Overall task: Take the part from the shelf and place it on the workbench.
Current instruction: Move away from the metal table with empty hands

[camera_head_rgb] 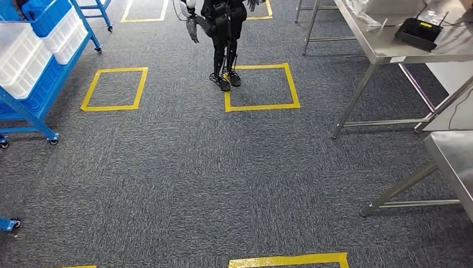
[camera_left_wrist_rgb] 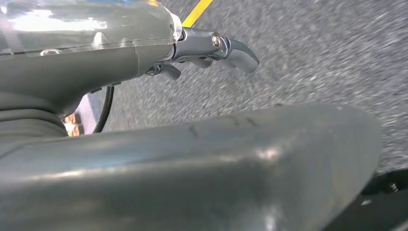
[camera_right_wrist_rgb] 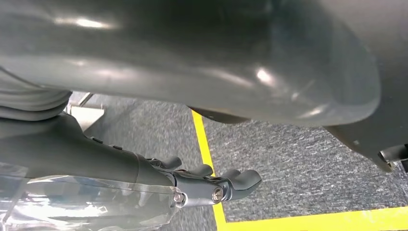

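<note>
From where I stand, the head view takes in the room: grey carpet (camera_head_rgb: 184, 178) marked with yellow tape squares (camera_head_rgb: 261, 86), the blue shelf (camera_head_rgb: 42, 92) on castors at the left with white bins (camera_head_rgb: 22, 61) stacked on it, and the steel workbench (camera_head_rgb: 385, 47) at the right with a black device (camera_head_rgb: 419, 32) on top. Another humanoid robot (camera_head_rgb: 223, 39) stands at the corner of one square. I cannot tell which bin holds the part, or make it out at all from here.

The wrist cameras show what the head view does not. The left hand (camera_left_wrist_rgb: 144, 53) hangs over blurred carpet, its dark fingers (camera_left_wrist_rgb: 238, 52) stretched out and only lightly curved, nothing between them and the thick thumb (camera_left_wrist_rgb: 202, 163). The right hand (camera_right_wrist_rgb: 144, 178) looks the same: fingers (camera_right_wrist_rgb: 243, 180) extended side by side above a yellow tape line (camera_right_wrist_rgb: 206, 149), holding nothing.
</note>
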